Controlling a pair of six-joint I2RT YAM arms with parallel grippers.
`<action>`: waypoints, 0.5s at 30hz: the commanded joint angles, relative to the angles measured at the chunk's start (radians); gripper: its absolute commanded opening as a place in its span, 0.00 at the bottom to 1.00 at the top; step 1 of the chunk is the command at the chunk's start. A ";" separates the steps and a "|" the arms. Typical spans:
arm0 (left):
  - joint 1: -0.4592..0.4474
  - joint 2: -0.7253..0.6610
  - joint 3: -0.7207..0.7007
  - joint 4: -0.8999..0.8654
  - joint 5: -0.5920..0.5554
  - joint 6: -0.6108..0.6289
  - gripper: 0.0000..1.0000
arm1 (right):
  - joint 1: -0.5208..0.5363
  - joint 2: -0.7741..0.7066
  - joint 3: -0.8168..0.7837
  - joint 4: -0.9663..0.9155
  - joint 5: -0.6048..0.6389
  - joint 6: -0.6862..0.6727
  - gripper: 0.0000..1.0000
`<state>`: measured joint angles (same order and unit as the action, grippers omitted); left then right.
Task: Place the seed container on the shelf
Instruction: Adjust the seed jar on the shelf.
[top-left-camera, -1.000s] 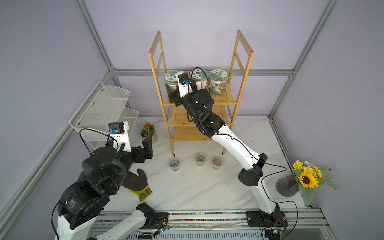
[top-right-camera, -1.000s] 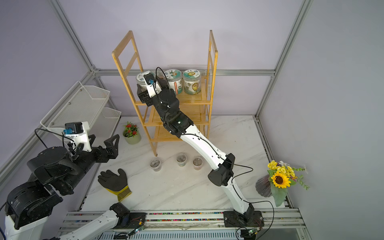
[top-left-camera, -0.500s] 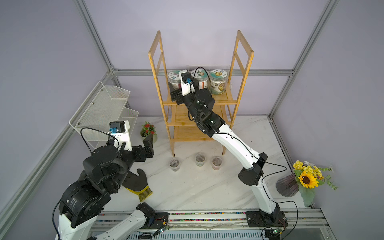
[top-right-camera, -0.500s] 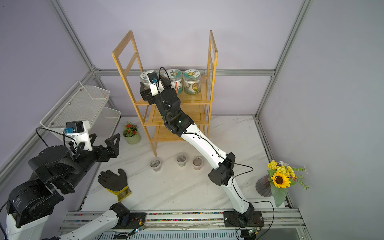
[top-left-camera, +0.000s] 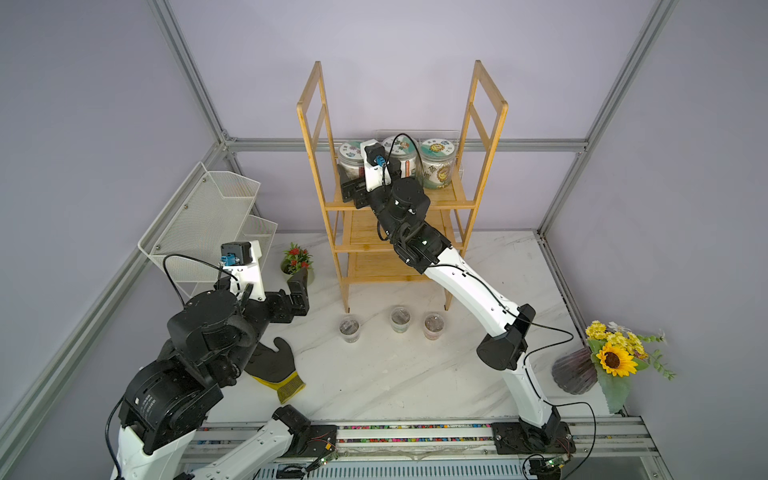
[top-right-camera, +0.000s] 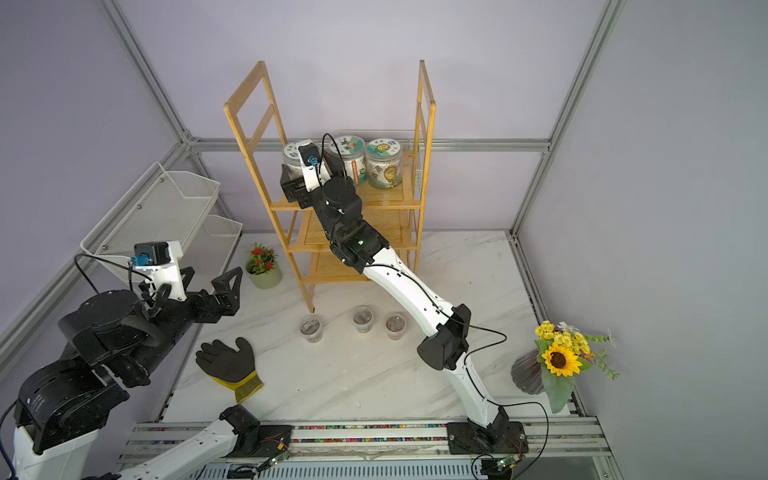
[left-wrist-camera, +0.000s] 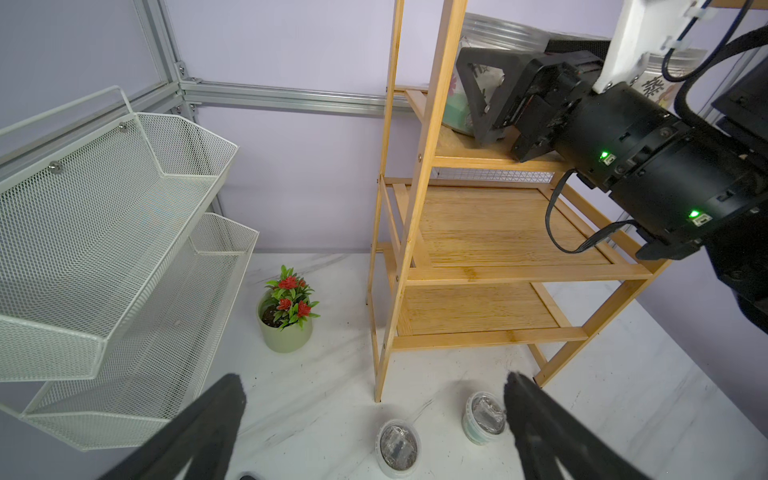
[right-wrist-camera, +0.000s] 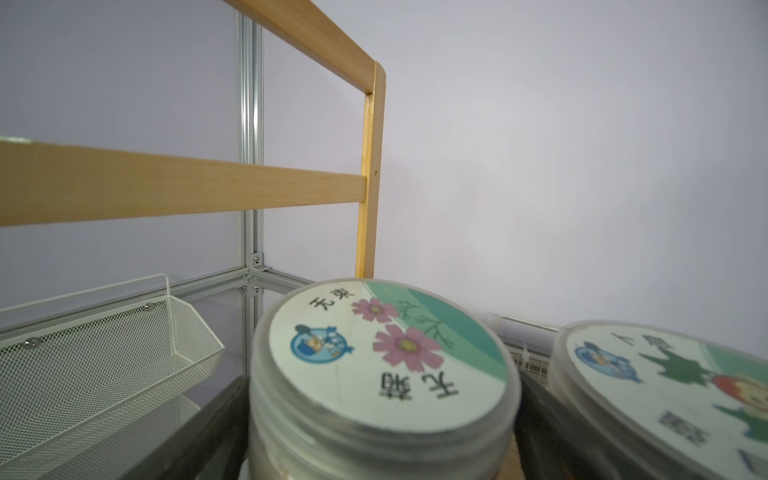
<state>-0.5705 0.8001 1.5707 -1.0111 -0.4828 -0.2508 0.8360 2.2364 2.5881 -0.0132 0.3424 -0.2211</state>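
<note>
The marble table carries the shelf at the back, and three jars stand in a row on its top tier. In front, on the marble — three cups, a glove, a potted plant, a vase.

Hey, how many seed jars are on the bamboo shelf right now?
3, in a row on the top tier of the shelf: pink-flower jar, middle jar, sunflower jar. None appears hidden.
</note>
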 joint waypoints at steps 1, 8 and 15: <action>0.000 0.007 0.017 0.032 0.007 0.007 0.99 | -0.010 -0.036 -0.005 0.032 0.009 0.009 0.97; -0.001 0.008 0.017 0.032 0.011 0.007 0.99 | -0.015 -0.029 0.001 0.044 0.006 0.010 0.97; -0.001 0.008 0.022 0.029 0.013 0.007 0.99 | -0.017 -0.021 0.007 0.063 0.002 0.014 0.97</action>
<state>-0.5705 0.8005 1.5707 -1.0115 -0.4763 -0.2508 0.8314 2.2364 2.5877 0.0013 0.3416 -0.2192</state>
